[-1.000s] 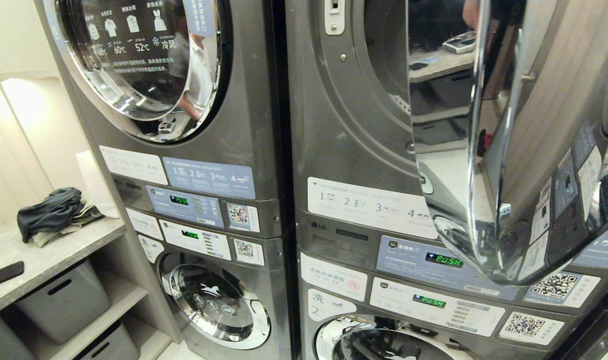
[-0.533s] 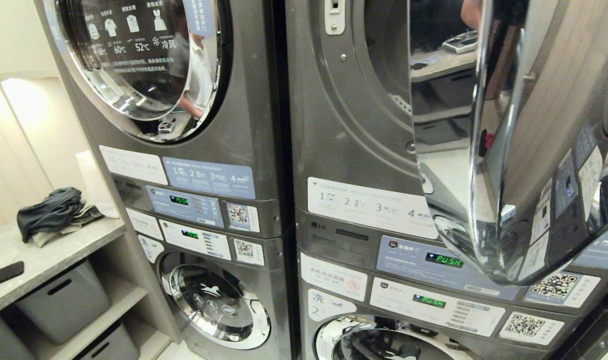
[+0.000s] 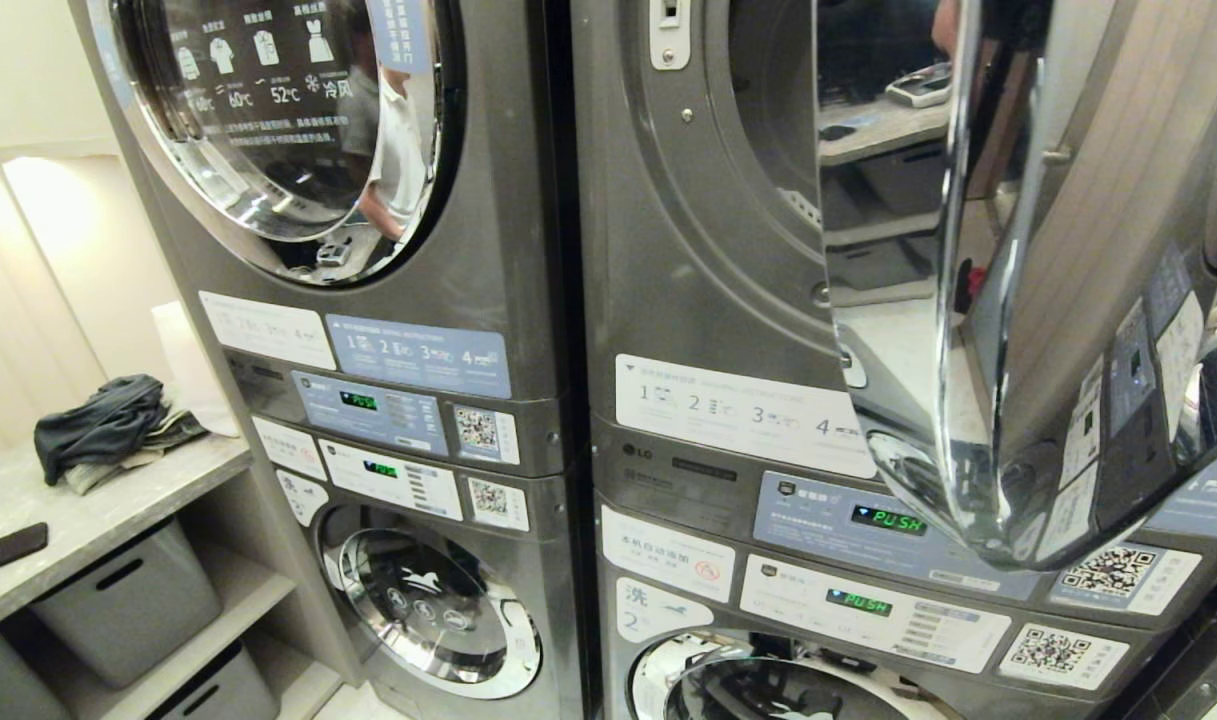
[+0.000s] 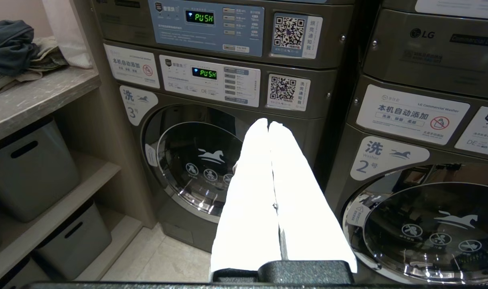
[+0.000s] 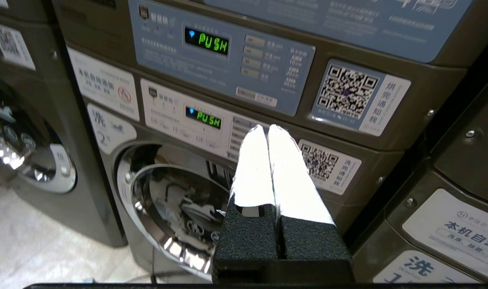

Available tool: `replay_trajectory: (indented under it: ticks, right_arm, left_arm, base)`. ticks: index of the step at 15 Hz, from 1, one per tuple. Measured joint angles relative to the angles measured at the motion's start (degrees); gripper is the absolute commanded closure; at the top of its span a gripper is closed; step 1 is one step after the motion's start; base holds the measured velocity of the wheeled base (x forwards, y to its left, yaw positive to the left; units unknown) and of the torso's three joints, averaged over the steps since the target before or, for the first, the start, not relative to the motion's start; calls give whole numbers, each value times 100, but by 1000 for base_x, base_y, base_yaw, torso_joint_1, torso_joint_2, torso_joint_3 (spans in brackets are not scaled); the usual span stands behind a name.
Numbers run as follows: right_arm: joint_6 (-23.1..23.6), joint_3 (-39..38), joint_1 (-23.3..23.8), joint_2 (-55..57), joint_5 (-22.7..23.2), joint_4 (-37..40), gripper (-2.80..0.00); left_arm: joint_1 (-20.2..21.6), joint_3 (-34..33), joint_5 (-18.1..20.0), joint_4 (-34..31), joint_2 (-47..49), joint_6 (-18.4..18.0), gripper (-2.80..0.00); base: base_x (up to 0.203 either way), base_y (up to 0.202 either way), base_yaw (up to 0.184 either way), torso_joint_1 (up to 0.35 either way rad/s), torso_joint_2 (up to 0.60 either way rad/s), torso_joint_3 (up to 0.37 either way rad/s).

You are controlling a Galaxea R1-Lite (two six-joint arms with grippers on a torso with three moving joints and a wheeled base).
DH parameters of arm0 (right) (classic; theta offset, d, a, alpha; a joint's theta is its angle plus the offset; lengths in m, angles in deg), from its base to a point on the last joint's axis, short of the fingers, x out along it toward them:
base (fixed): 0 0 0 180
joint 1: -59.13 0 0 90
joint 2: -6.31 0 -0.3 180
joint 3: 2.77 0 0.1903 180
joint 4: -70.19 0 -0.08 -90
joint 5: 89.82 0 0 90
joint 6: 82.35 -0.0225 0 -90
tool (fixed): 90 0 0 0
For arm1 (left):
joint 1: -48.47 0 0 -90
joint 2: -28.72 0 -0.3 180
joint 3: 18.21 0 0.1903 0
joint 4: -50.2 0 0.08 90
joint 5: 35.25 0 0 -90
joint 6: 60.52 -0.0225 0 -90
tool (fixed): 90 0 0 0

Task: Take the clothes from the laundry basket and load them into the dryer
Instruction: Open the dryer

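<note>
The dryer fills the right half of the head view as the upper unit of the right-hand stack, its round opening uncovered and its chrome door swung wide toward the camera, the mirrored face reflecting a shelf and counter. Below it sit a strip of numbered instructions and two panels with green "PUSH" displays, then the washer door of the lower unit. No laundry basket and no clothes headed for the drum show in any view. Neither arm appears in the head view; both grippers hang low, well below the dryer's opening. The right gripper has its white fingers pressed together with nothing between them, pointing at the control panels beneath the dryer, close to a QR sticker. The left gripper likewise has its fingers closed on nothing, aimed at the front of washer number 3, just right of its door window. To the left, a second stack stands with its doors shut; beside it a grey counter carries a heap of dark cloth and a flat black object, with grey storage bins on the shelves under it
</note>
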Motion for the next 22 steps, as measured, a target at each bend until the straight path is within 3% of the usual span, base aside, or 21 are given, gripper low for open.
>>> replay_trajectory:
  ticks: [10,22]
  right_arm:
    - [-71,0,6,-319,-7,21,0]
    - [-129,0,6,-319,-1,9,0]
  left_arm:
    - [-5,0,-1,-1,0,13,0]
    - [-2,0,-1,-5,0,11,0]
  base:
    - [0,0,-6,0,0,0]
    - [-1,7,-160,2,2,2]
